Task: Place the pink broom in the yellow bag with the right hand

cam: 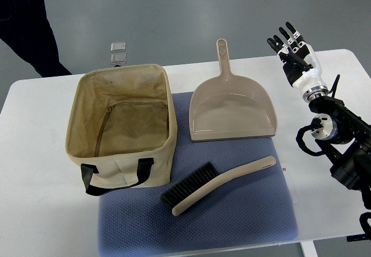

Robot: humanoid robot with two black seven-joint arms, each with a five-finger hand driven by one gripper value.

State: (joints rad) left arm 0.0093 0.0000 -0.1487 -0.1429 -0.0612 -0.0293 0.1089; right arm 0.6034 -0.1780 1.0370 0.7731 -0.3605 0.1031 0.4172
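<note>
The right robot hand [291, 43] hangs above the far right part of the white worktop [35, 100], fingers spread and holding nothing, its arm coming in from the right edge. Left of it a beige dustpan [232, 109] lies flat, handle pointing away. Nearer, the pink broom [217, 184] rests diagonally on a blue mat [243, 222], black bristles toward the left. Just beside the bristles stands the open yellow bag [119, 123], black strap at its near side.
</note>
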